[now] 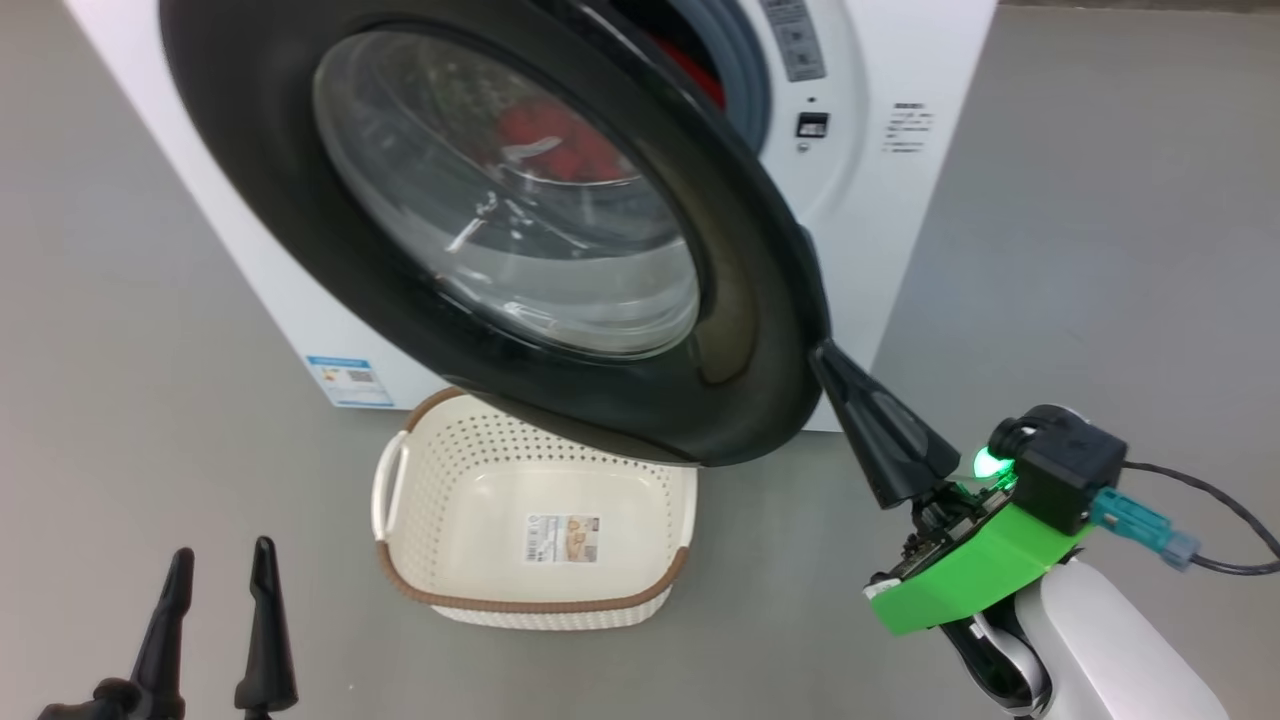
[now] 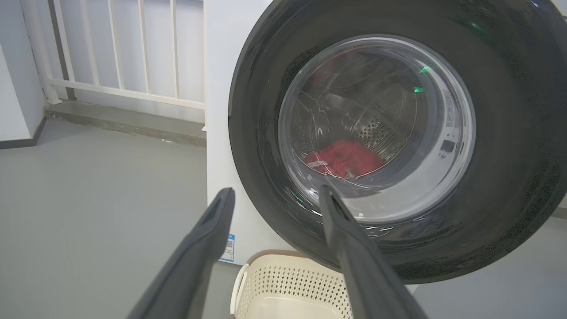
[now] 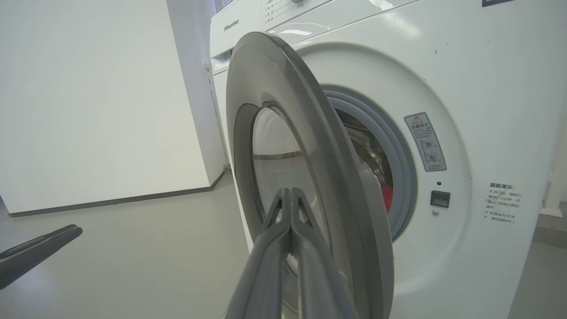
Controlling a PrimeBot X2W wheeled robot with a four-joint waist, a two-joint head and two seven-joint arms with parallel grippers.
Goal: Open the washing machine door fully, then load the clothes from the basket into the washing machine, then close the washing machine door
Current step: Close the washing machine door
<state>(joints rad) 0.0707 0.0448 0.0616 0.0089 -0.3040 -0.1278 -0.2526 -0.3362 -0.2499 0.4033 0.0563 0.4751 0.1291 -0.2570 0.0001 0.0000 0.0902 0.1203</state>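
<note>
The washing machine door (image 1: 250,150) stands partly open, swung out from the white washing machine (image 1: 900,200) over the basket (image 1: 400,540). My right gripper (image 1: 822,350) is shut with nothing between its fingers, and its tips rest against the door's lower right edge. In the right wrist view the closed fingers (image 3: 289,191) lie along the door (image 3: 283,88). Red clothes (image 2: 343,157) lie in the drum, seen through the glass. The cream basket holds nothing but its label. My left gripper (image 1: 222,550) is open, low at the left, apart from the basket.
Grey floor surrounds the machine. A white railing (image 2: 133,53) stands behind the machine's left side, and a white wall (image 3: 88,88) beyond it. A blue sticker (image 1: 345,380) marks the machine's lower corner. A left finger (image 3: 35,252) shows in the right wrist view.
</note>
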